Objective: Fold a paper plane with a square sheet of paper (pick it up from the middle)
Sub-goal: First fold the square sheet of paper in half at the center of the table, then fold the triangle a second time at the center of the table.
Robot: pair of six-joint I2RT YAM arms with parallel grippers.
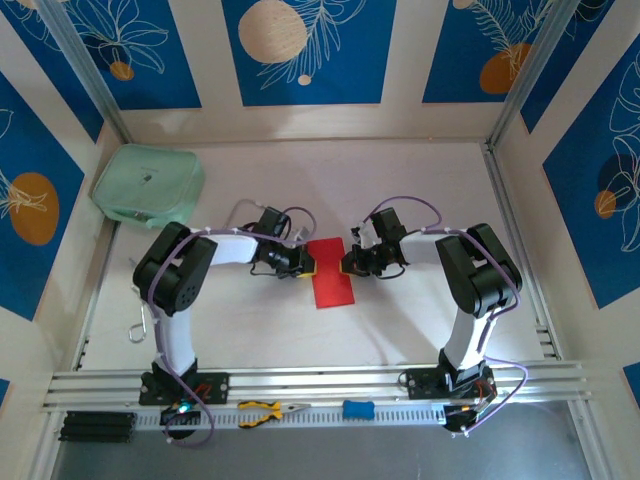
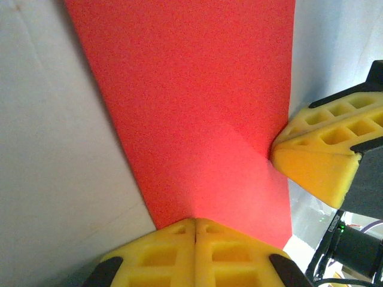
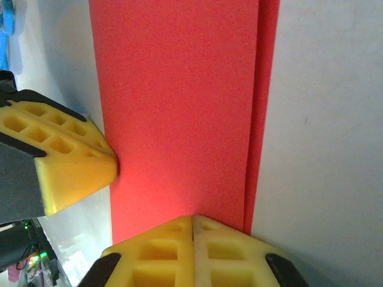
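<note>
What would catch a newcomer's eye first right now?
The bright red sheet of paper at the centre of the table, looking folded into a narrow rectangle. The left gripper and right gripper, both shut, meet its opposite edges. A mint-green pouch sits far left.

The square sheet of paper [image 3: 179,107] is matt, finely grained red, the fingers [image 3: 155,257] dull yellow moulded plastic, the table [image 1: 400,190] smooth, pale, matt.
</note>
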